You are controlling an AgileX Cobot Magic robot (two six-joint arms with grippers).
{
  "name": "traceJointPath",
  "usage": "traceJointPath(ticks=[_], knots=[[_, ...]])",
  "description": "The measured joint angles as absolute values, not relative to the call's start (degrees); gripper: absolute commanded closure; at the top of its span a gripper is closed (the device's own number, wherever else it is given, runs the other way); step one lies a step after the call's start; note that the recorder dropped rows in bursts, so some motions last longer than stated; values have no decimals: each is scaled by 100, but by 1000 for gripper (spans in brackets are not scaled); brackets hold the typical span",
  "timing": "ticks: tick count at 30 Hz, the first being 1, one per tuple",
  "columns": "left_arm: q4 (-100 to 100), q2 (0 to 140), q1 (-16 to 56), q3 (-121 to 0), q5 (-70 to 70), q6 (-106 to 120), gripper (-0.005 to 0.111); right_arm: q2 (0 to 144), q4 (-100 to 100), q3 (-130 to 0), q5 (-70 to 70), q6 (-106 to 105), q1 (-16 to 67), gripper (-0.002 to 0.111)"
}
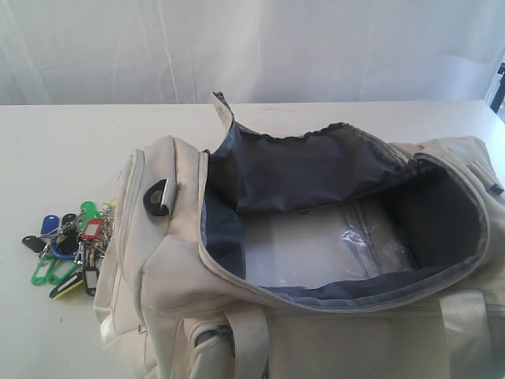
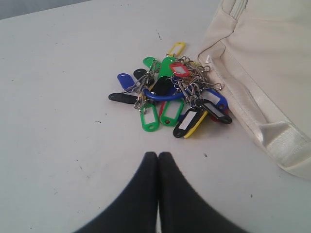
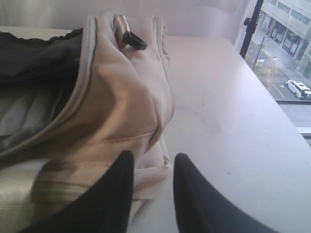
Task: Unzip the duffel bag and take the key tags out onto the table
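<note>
One bunch of key tags (image 2: pixel 167 94) is lying on the desk (image 2: pixel 58 97) just beside the unzipped duffel bag (image 1: pixel 355 332), so the task is looking done. Left tool (image 2: pixel 158 154) is idling pressed together, empty; right tool (image 3: pixel 154 155) is hanging spread by the bag.

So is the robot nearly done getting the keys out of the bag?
Nearly, it seems. Done: the duffel bag is unzipped wide, and the key tags lie on the table by its end. In hand: nothing; the left tool is shut and empty, the right tool open beside the bag. Left: probably nothing, as no tags show inside.
</note>
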State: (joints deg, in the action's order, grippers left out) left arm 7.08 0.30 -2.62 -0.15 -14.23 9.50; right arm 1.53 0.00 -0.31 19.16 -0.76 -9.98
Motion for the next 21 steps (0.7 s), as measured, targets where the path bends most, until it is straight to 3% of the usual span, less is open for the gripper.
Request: traceJointPath(ticks=[21], knots=[[708, 30, -262, -15, -1423, 950, 107, 153, 0, -31, 1916, 41, -998, 80]])
